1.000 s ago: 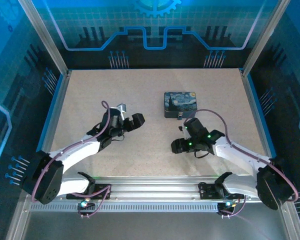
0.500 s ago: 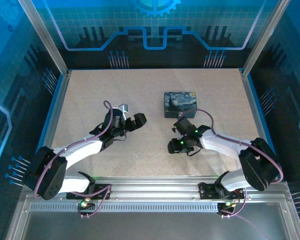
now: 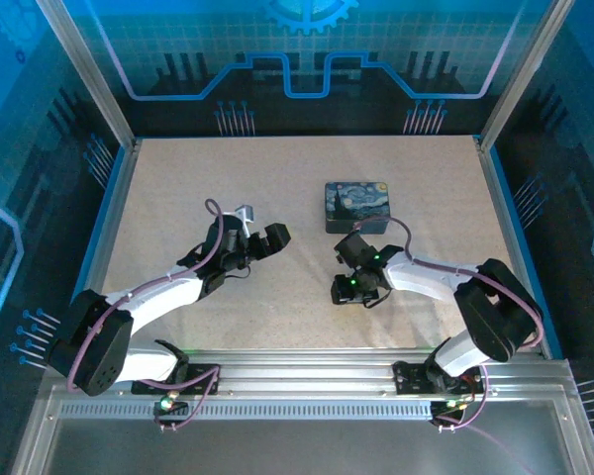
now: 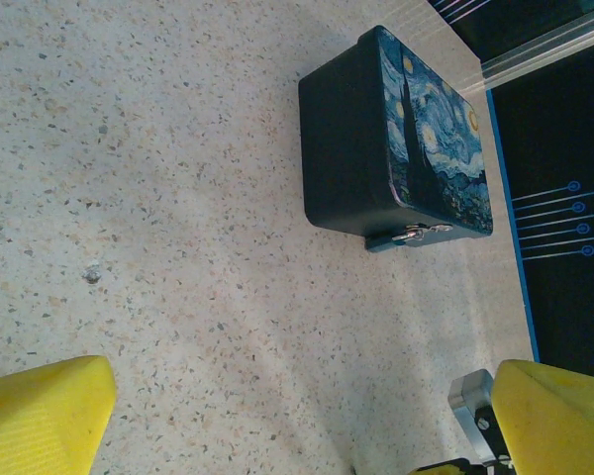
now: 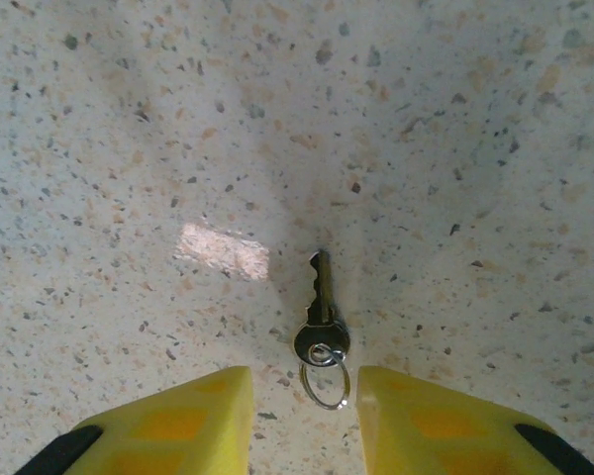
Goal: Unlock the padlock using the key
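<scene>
The key (image 5: 322, 315) lies flat on the speckled table, blade pointing away from me, with its small wire ring (image 5: 327, 384) at the near end. My right gripper (image 5: 304, 411) points down over it. Its yellow fingers (image 5: 178, 421) stand apart on either side of the ring and touch neither ring nor key. In the top view the right gripper (image 3: 346, 289) sits just in front of the dark-blue starry tin (image 3: 356, 205). The silvery padlock (image 4: 421, 234) hangs on the tin's (image 4: 396, 148) front latch. My left gripper (image 4: 297, 435) is wide open over bare table, left of the tin.
A blue rim (image 3: 104, 223) and an aluminium frame run round the table. The rail carrying the arm bases (image 3: 307, 371) runs along the near edge. The left gripper (image 3: 259, 226) hovers mid-table. A bright patch of light (image 5: 223, 249) lies left of the key.
The right arm has swung left and in toward the middle, and its fingers have narrowed round the key's ring. The left arm has hardly moved.
</scene>
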`<action>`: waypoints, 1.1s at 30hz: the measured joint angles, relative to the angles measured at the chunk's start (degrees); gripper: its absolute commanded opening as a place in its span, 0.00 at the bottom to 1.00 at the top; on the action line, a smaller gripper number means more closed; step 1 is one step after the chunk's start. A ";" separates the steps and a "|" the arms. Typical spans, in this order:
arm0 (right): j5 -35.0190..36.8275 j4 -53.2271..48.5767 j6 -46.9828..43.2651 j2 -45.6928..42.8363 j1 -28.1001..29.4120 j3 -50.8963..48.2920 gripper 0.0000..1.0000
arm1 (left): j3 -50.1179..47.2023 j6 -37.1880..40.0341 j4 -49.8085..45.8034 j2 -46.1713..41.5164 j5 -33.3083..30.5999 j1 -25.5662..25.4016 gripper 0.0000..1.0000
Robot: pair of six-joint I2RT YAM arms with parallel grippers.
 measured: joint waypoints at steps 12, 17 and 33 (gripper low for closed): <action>1.07 -0.70 0.96 1.79 0.35 0.61 0.22 | 0.00 0.00 0.00 0.00 0.00 0.00 0.99; 1.75 -1.46 1.09 2.43 0.35 1.09 0.16 | 0.00 0.02 -0.02 0.00 0.00 0.00 0.99; 2.56 -1.29 1.38 1.75 0.37 0.63 0.00 | 0.00 0.13 -1.25 -0.22 0.00 0.02 0.99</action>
